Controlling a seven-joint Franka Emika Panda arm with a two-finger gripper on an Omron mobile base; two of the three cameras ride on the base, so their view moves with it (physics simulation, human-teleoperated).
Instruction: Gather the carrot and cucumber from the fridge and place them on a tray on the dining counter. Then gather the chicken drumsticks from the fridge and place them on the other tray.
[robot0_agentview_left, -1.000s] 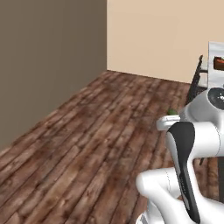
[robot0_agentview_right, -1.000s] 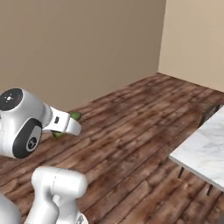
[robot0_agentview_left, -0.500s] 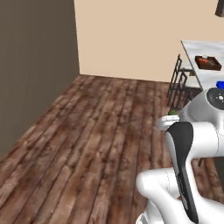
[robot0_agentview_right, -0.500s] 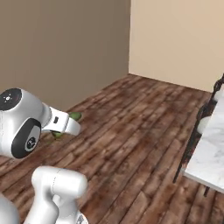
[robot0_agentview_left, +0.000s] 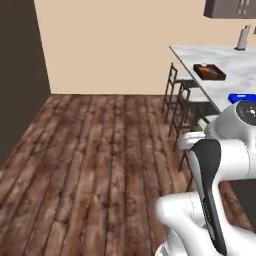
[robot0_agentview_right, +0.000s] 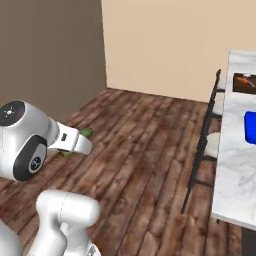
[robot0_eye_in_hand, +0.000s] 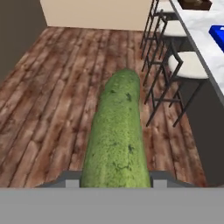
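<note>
My gripper (robot0_eye_in_hand: 116, 180) is shut on the green cucumber (robot0_eye_in_hand: 117, 131), which juts forward along the hand above the wooden floor. Its green end also pokes out past the hand (robot0_agentview_right: 86, 133) in the right base view. On the marble dining counter (robot0_agentview_left: 220, 57) at the right stands a brown tray (robot0_agentview_left: 210, 72) with the orange carrot (robot0_agentview_left: 204, 68) in it. A blue tray (robot0_agentview_left: 242, 97) sits nearer on the same counter. Both the blue tray (robot0_agentview_right: 250, 127) and the brown tray (robot0_agentview_right: 245, 83) show again in the right base view. The chicken drumsticks and the fridge are out of view.
Dark metal stools (robot0_agentview_left: 177, 97) with pale seats line the counter's near side, seen as stools (robot0_eye_in_hand: 173, 65) in the hand view. A beige wall (robot0_agentview_left: 115, 45) closes the back and a dark wall (robot0_agentview_left: 17, 75) the left. Wooden floor (robot0_agentview_left: 90, 160) spreads between them.
The whole picture has swung as the base turns; the dining counter, its trays and stools have come into view at the right. The cucumber stays in my gripper.
</note>
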